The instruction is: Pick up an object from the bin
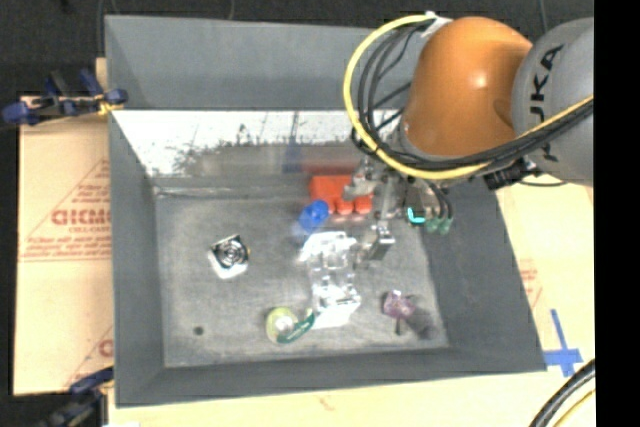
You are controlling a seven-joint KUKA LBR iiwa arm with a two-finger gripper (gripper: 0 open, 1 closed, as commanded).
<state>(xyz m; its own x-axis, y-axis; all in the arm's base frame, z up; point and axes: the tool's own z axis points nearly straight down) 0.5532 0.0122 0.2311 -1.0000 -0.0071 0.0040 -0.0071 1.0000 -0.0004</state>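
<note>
Orange dome wrist cover [465, 85] over hand [378, 235], grip unreadable, beside clear crumpled plastic piece [328, 255]; probably approach step, next needs centring and closing.

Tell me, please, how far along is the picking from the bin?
Done: the jaws are down inside the bin, beside the clear plastic piece and near the orange block. In hand: I see nothing gripped. Left: closing on one thing and lifting it out; every thing I can see lies on the floor.
</note>
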